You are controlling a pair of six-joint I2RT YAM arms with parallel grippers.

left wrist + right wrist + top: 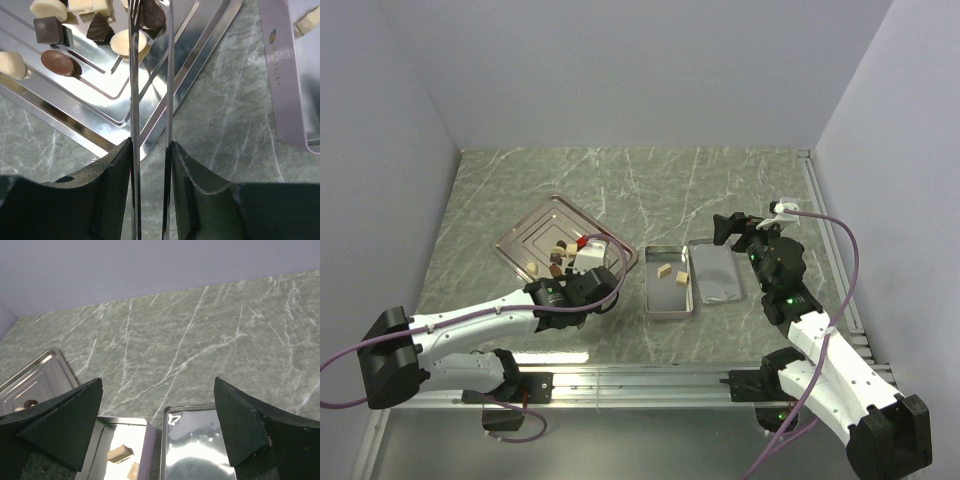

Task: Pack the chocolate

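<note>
Several chocolate lumps (560, 260), dark brown and cream, lie on a ridged steel tray (525, 235); they also show in the left wrist view (127, 41). My left gripper (590, 285) is shut on thin metal tongs (134, 100). The tongs' tips stand either side of a dark ridged chocolate (152, 15) on the tray. The open tin (670, 295) holds two tan pieces (672, 275), which also show in the right wrist view (121, 454). My right gripper (725, 228) is open and empty above the far end of the tin's lid (718, 275).
The lid lies shiny side up right of the tin (149, 450), close beside it. The tray's near right corner (145, 145) lies just past my left fingers (115, 170). Walls close in the table at the back and both sides.
</note>
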